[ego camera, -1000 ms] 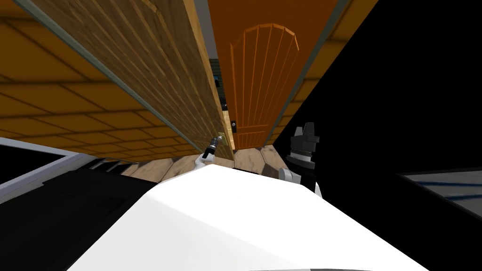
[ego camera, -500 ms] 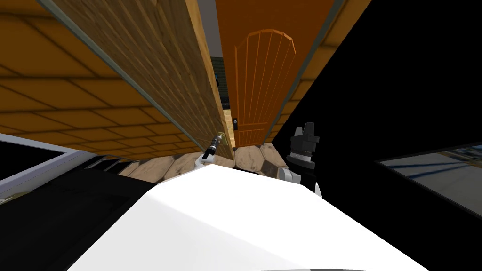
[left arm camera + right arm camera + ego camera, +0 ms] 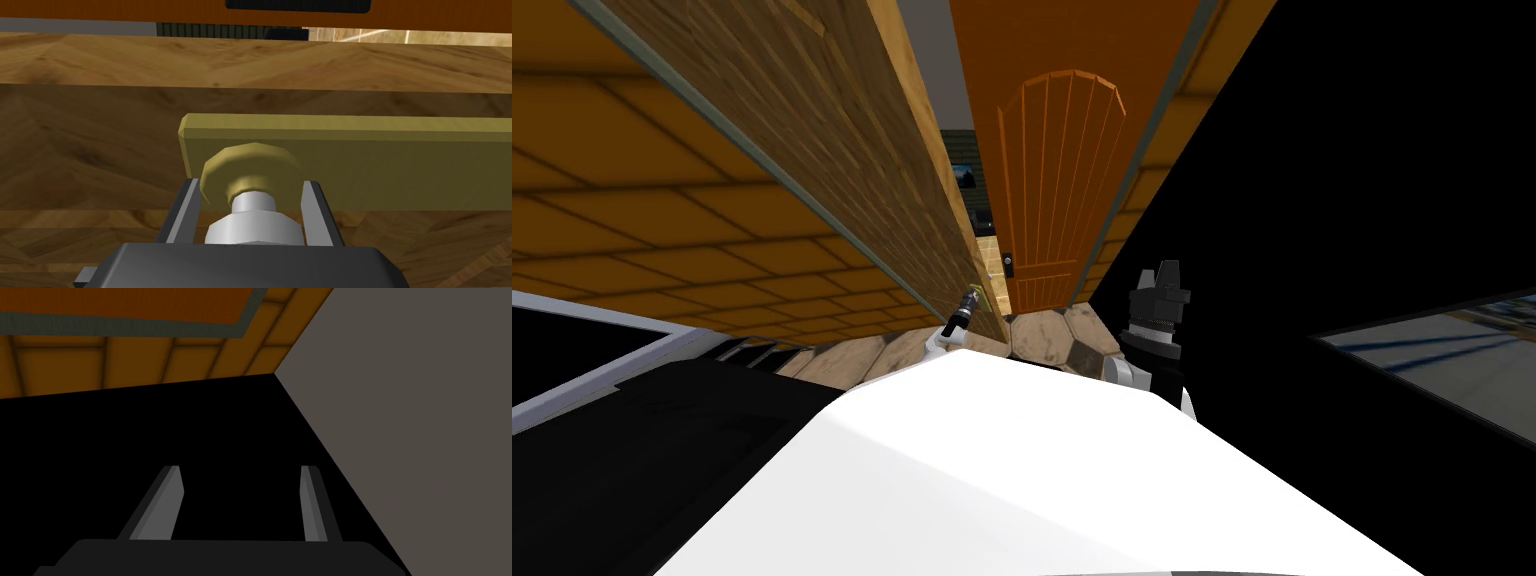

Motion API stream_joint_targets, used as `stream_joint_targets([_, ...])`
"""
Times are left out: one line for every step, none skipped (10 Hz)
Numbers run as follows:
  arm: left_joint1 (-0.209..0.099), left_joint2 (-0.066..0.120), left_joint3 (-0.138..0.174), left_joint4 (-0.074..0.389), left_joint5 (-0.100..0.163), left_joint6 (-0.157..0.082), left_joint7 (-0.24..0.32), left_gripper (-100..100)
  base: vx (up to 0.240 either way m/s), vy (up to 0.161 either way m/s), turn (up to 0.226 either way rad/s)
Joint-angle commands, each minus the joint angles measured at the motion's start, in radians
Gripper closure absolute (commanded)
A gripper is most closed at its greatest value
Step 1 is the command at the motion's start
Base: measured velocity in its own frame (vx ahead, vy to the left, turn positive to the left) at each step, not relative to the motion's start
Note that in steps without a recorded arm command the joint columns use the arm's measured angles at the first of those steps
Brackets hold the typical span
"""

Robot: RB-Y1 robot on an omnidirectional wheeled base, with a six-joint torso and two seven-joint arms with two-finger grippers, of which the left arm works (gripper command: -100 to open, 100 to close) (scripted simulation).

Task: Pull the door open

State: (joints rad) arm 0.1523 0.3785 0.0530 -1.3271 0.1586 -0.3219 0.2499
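The wooden door [image 3: 842, 130] stands ajar, its free edge [image 3: 952, 200] running up the middle of the head view. A silver knob [image 3: 250, 165] on a round brass base sits on a long brass plate [image 3: 380, 165] on the door's face. My left gripper [image 3: 252, 181] straddles this knob, one finger against each side of it. In the head view the left gripper [image 3: 964, 308] reaches up to the knob [image 3: 975, 292] near the door's edge. My right gripper [image 3: 1162, 282] hangs apart at the right, its fingers [image 3: 167, 498] open with nothing between them.
Past the door's edge an orange panelled door [image 3: 1057, 190] shows across a narrow gap. Orange tiled wall [image 3: 662, 230] lies left of the wooden door. Hexagon floor tiles [image 3: 1052, 335] are below. A black area [image 3: 1362, 150] spreads on the right.
The whole head view has shifted, so I have moved. The gap beside the door's edge looks a little wider. The left gripper stays at the knob; the right arm holds still.
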Motion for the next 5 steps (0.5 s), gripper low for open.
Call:
stream_joint_targets([-0.002, 0.002, 0.003, -0.001, 0.000, -0.001, 0.000, 100, -0.001, 0.008, -0.022])
stream_joint_targets([-0.002, 0.002, 0.003, -0.001, 0.000, -0.001, 0.000, 100, 0.001, 0.005, -0.009])
stream_joint_targets([-0.002, 0.002, 0.003, -0.001, 0.000, -0.001, 0.000, 100, 0.000, 0.000, 0.000])
stream_joint_targets([-0.002, 0.002, 0.003, -0.001, 0.000, -0.001, 0.000, 100, 0.000, 0.000, 0.000])
stream_joint_targets([0.010, 0.015, -0.018, -0.006, 0.000, -0.020, 0.012, 100, -0.086, 0.061, -0.151])
